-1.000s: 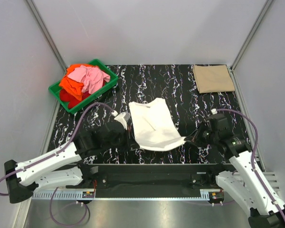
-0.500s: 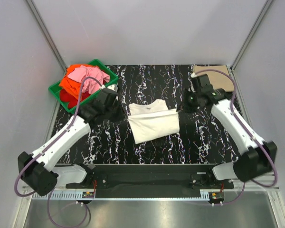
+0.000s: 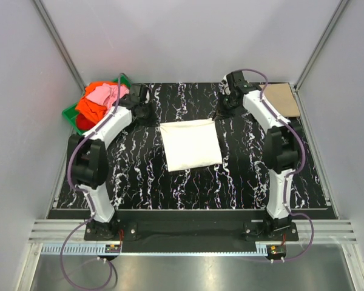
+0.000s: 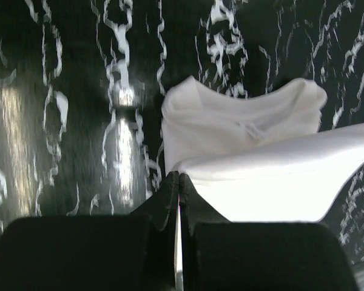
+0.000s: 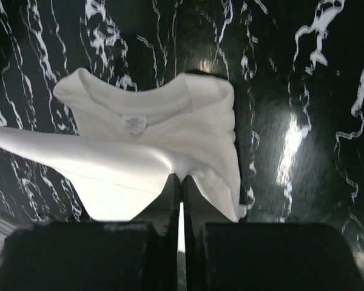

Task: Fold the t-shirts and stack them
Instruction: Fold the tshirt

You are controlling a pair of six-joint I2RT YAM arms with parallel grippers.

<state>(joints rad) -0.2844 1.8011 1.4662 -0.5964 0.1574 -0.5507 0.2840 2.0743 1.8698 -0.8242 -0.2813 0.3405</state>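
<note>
The white t-shirt (image 3: 191,145) lies folded over on the black marbled table (image 3: 249,170), its collar end towards the back. My left gripper (image 3: 158,121) is shut on the shirt's far left corner. In the left wrist view the gripper (image 4: 179,177) pinches the upper layer of the shirt (image 4: 255,133). My right gripper (image 3: 217,118) is shut on the far right corner, and in the right wrist view it (image 5: 181,177) bites the cloth (image 5: 145,139) just below the collar and label. A folded tan t-shirt (image 3: 282,100) lies at the back right.
A green crate (image 3: 70,112) at the back left holds crumpled pink (image 3: 106,96), orange (image 3: 88,106) and red (image 3: 82,123) t-shirts. Both arms stretch far across the table, either side of the white shirt. Grey walls close in the table on three sides.
Both grippers have carried the white shirt's near edge from the front of the table to its far edge. The shirt now lies doubled over into a smaller rectangle.
</note>
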